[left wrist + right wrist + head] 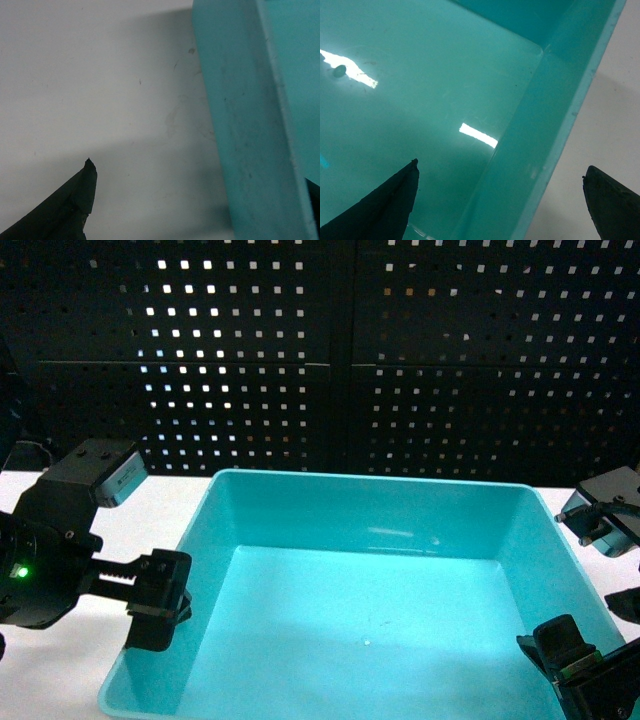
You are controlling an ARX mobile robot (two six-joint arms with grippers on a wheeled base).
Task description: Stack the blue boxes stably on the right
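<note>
One of the blue boxes, a light turquoise tub (360, 620), sits open and empty on the white table (160, 502), filling the middle of the head view. My left gripper (160, 600) is open at the tub's left wall (240, 125). One finger (75, 205) hangs over the bare table outside that wall. My right gripper (575, 655) is open and straddles the tub's right wall (545, 130). Its left finger (385, 205) is over the tub floor and its right finger (612, 200) is over the table. Neither gripper holds anything.
A black perforated panel (350, 360) closes off the back of the table. White tabletop shows to the left of the tub (100, 75) and in a narrow strip to its right (620, 100).
</note>
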